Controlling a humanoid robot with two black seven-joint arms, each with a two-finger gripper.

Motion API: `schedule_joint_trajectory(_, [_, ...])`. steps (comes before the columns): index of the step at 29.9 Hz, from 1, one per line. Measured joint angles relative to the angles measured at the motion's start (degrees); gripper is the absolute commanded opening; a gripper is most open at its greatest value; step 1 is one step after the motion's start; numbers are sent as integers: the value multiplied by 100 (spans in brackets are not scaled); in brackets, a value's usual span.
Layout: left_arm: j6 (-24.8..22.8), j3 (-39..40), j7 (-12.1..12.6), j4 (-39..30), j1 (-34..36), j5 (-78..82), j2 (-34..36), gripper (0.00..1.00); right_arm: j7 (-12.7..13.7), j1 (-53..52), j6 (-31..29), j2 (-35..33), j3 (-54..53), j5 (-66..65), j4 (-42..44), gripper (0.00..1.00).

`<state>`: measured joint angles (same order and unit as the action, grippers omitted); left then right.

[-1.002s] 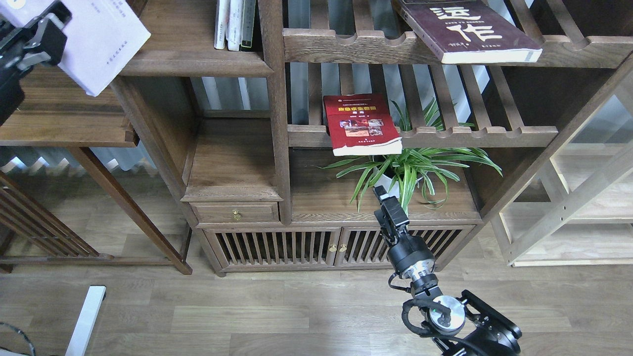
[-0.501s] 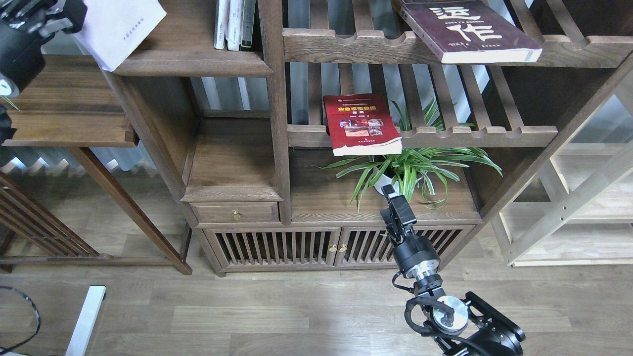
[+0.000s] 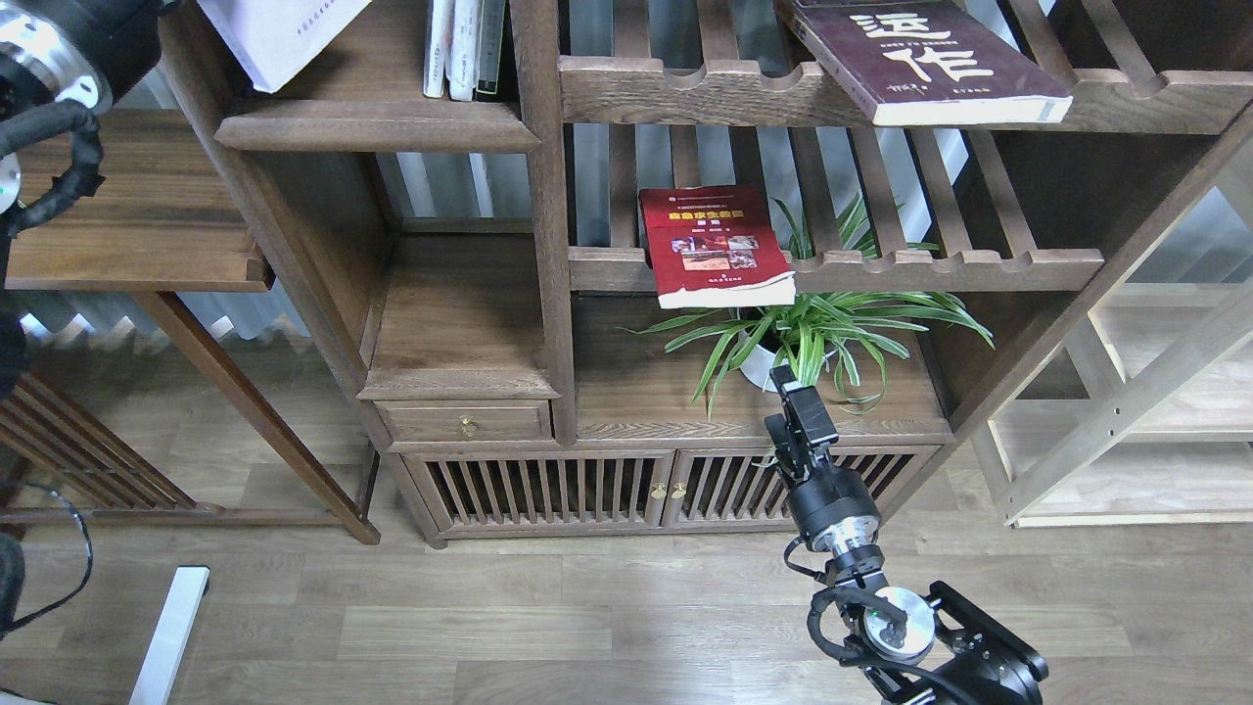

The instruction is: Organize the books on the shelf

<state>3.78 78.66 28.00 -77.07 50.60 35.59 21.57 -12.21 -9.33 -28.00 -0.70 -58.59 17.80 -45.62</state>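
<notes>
Left arm (image 3: 59,59) reaches up top-left, gripper out of frame. Right gripper (image 3: 795,387) points forward, fingers hard to tell apart.

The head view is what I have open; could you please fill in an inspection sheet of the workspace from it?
Surface: dark-brown plank shelf, upright books at its right end.
Job's things: pale book above the shelf's left part, partly cropped; maroon book overhanging the top slatted rack; red book overhanging the lower rack.
Clutter: potted plant on the cabinet top.
Grippers: left gripper out of view; right gripper low before the plant, seen from above.
Cables: black cables on both arms; one hanging lower left.
Surroundings: wooden floor, pale shelving unit at right.
</notes>
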Motion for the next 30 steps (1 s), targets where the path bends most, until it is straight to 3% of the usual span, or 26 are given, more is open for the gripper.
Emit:
schedule_joint_trajectory(20, [105,-703,0,1286,944,6,-276,4,8,54,0,-101,-186,286,-35,99])
schedule_joint_trajectory(30, [106,-1046,0,2269,1723,1,-614,4,10,64,0,-179,-278,444,-39,99])
